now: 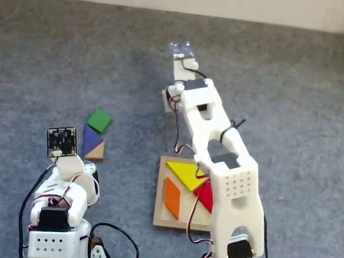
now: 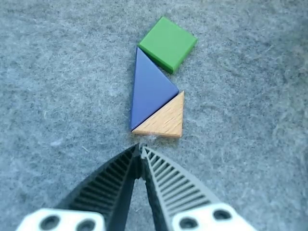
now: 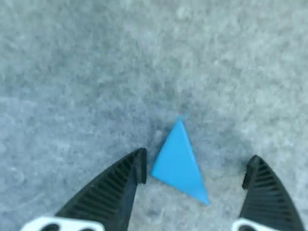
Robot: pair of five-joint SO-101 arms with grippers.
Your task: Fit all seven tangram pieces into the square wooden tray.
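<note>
Wooden tray [image 1: 159, 214] holds yellow triangle [image 1: 186, 174], orange parallelogram [image 1: 172, 197], red piece [image 1: 205, 196].

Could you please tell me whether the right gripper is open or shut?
Open. The right gripper has its fingers wide apart in the right wrist view, with the light blue triangle lying between them.

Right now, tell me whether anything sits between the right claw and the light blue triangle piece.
Nothing visible does. The light blue triangular piece lies on the grey carpet, already between the tips of the open right claw.
</note>
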